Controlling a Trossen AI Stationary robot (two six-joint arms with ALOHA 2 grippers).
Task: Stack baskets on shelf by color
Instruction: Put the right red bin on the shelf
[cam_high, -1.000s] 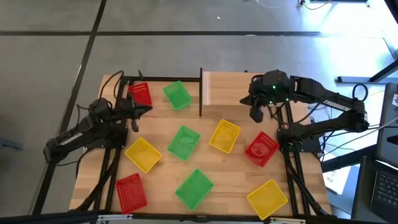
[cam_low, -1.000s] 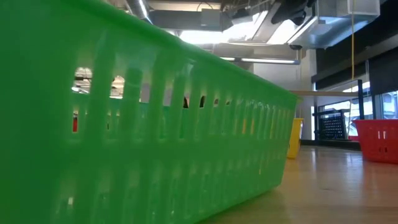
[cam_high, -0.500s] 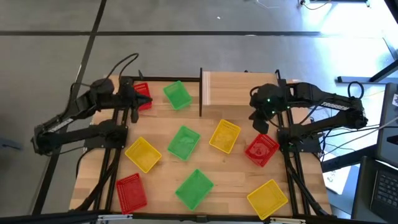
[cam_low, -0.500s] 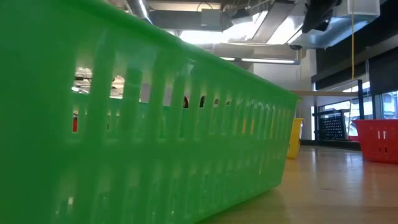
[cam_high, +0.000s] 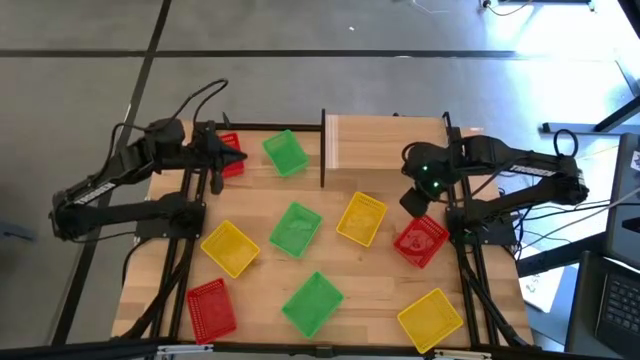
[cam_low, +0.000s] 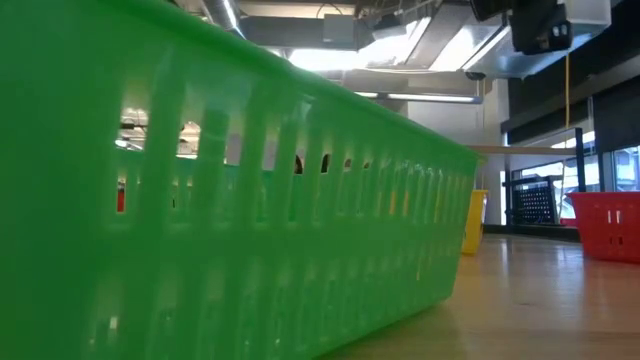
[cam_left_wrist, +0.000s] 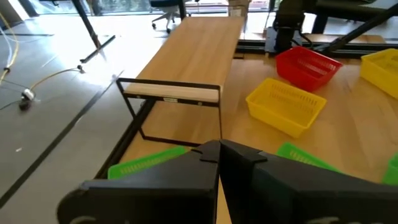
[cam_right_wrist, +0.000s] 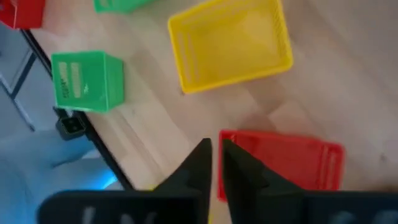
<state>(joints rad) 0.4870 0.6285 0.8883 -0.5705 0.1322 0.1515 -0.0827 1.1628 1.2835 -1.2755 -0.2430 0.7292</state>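
High view: both arms hung over scattered baskets, the shelf (cam_high: 385, 140) at the table's far edge bare.

The right gripper (cam_high: 413, 203) hovered just beside a red basket (cam_high: 421, 240) on the right, fingers nearly together and holding nothing; the left gripper (cam_high: 228, 158) sat over a second red basket (cam_high: 229, 152) at the far left, fingers likewise almost closed and empty in its wrist view. A third red basket (cam_high: 211, 307) lay near left, with green and yellow ones between. The baskets looked light, thin and springy, likely to skid on the wood; one wall's rim seemed the best place to pinch.
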